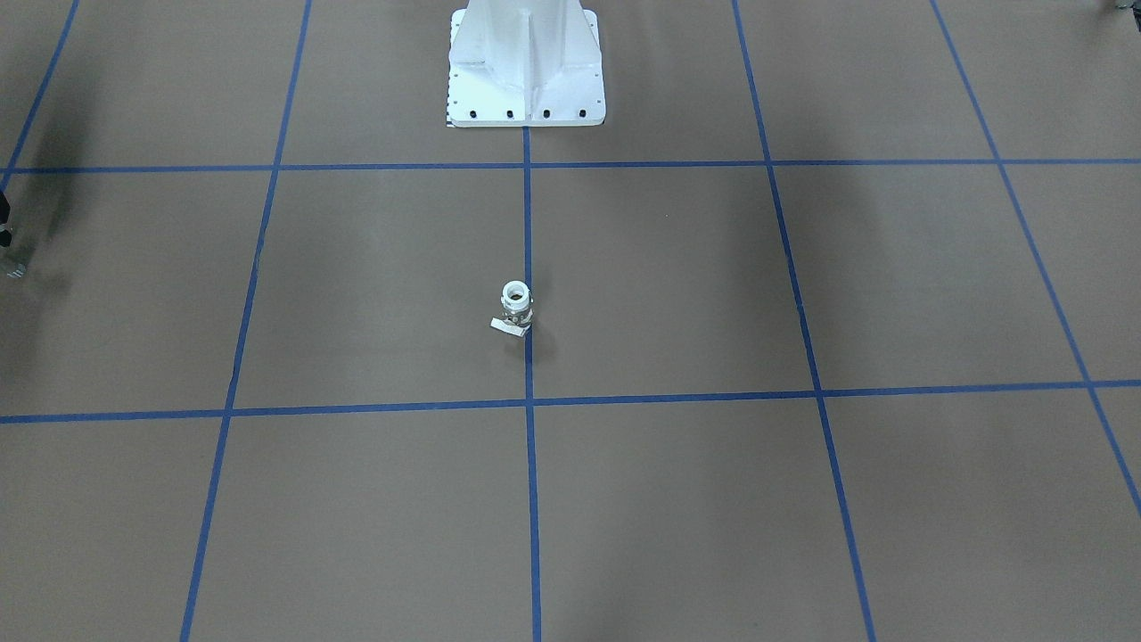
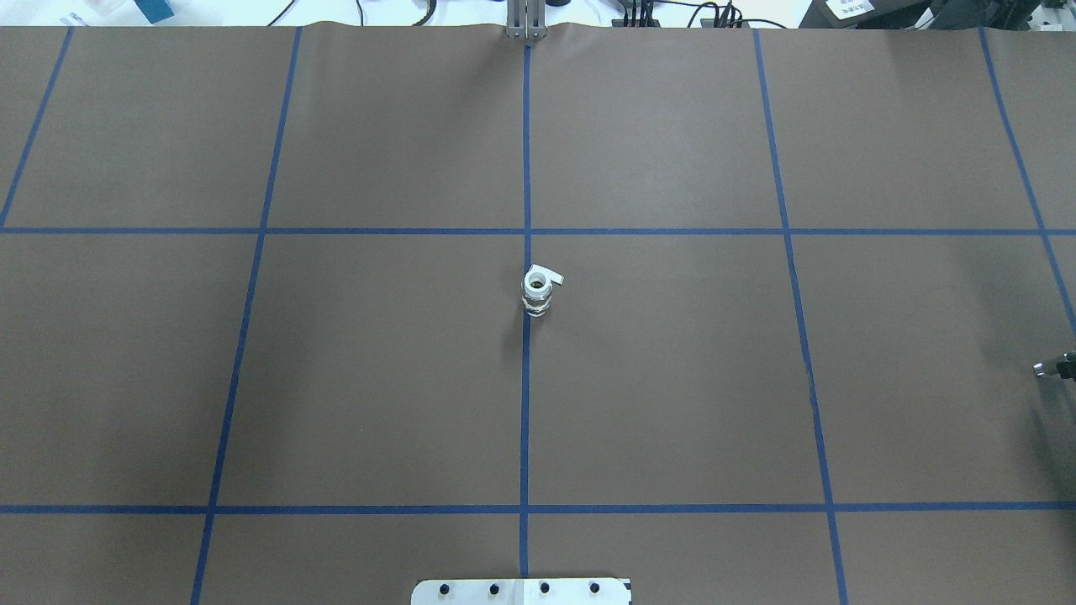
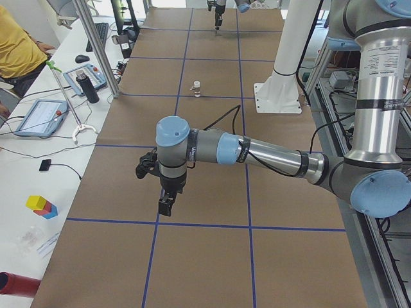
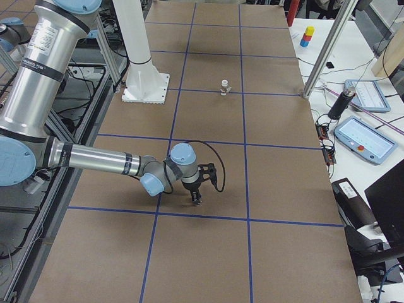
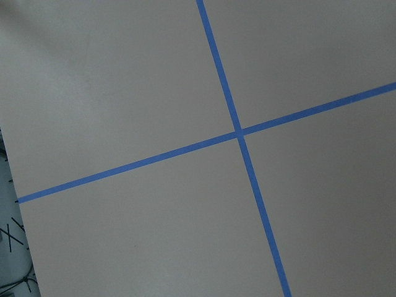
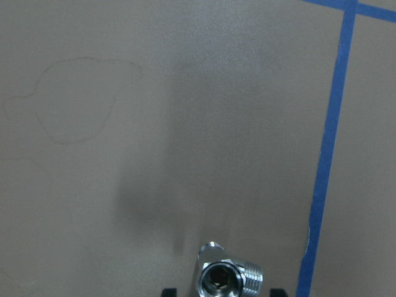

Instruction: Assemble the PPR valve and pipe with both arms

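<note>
PPR valve (image 1: 515, 308): stands upright near the middle of the bench (image 2: 672, 378), open white collar up, touching the central blue tape line (image 1: 528, 223); flat handle tab sticks out on the operators' side.
pipe (image 6: 224, 278): shiny threaded stub with a dark bore, at the bottom edge of the right wrist view, between two black fingertips (image 6: 167, 293).
right pincer (image 4: 197, 199): part open around the pipe, pointing down, low over the bench towards the robot's right end, well apart from the PPR valve.
left pincer (image 3: 166, 205): points down over the bench towards the robot's left end, well apart from the PPR valve; seen only from the side, so cannot tell how far open it is.
left wrist view: bare bench and a crossing of two tape lines.
pedestal (image 1: 526, 71): white, bolted to the bench on the robot's side of the PPR valve.
</note>
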`<action>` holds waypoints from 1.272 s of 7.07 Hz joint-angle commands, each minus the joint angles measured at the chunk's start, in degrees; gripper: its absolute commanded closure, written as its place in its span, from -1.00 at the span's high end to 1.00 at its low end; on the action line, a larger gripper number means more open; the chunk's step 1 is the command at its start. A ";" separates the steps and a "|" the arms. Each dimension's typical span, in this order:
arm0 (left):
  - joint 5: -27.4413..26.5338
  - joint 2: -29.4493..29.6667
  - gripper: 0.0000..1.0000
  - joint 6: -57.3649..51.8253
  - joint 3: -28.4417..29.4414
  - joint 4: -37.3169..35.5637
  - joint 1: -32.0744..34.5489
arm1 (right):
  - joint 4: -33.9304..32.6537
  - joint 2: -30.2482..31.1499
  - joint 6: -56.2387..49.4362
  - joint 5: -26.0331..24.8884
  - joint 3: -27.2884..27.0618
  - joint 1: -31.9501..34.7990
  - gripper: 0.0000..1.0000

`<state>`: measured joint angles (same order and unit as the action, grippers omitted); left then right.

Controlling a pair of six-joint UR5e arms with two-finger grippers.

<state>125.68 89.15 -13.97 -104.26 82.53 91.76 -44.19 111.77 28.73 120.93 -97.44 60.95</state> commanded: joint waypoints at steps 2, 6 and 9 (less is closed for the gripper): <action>0.00 0.06 1.00 0.00 -0.06 0.00 0.00 | -0.11 -0.68 0.01 -0.52 0.93 -0.66 0.18; 0.00 0.06 1.00 0.00 -0.41 0.00 0.00 | -0.02 -0.77 0.18 -1.31 0.94 -0.92 -0.45; 0.00 -0.02 1.00 0.00 -0.33 0.00 0.00 | 0.07 -0.85 0.18 -0.96 0.33 -0.92 -1.00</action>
<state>125.68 89.20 -13.98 -104.70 82.53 91.76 -44.16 110.94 28.91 119.78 -96.71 60.03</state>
